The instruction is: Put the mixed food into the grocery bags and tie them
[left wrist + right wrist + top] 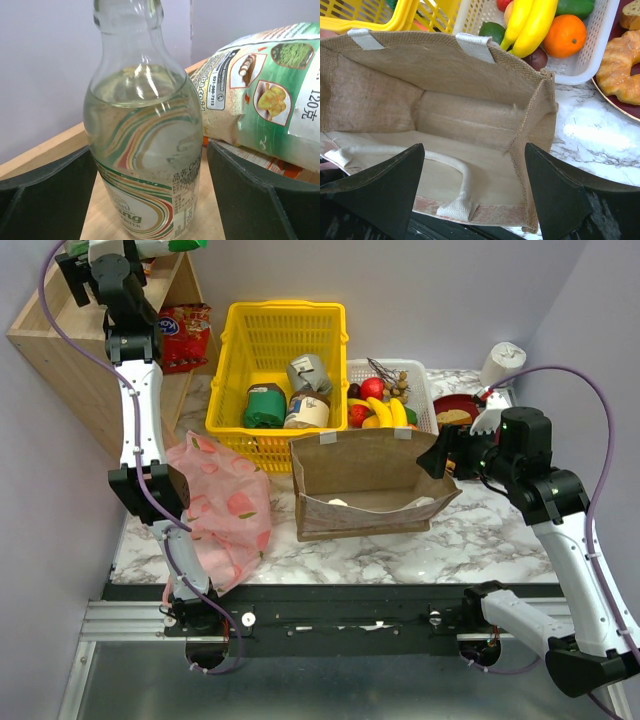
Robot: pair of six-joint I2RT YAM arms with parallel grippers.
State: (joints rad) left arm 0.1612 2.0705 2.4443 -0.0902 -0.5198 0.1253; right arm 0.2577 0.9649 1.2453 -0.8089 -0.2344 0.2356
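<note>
Overhead and close right wrist views share the brown bag [370,465].

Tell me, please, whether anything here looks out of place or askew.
The left gripper stands open around a glass bottle on the wooden shelf, not the green crisp packet lying tilted beside it. The pink plastic bag lies crumpled on the table.

Stiff bag [365,480]: centre, below basket [290,307] and tray [428,398].
Plastic bag [225,505]: left of it.
Bananas [386,411]: in tray.
Shelf [45,335]: upper left.

Green packet [270,100] on shelf [45,150], bananas [530,22] beside orange [565,35], brown bag [445,100] open, pink bag [225,505] crumpled
</note>
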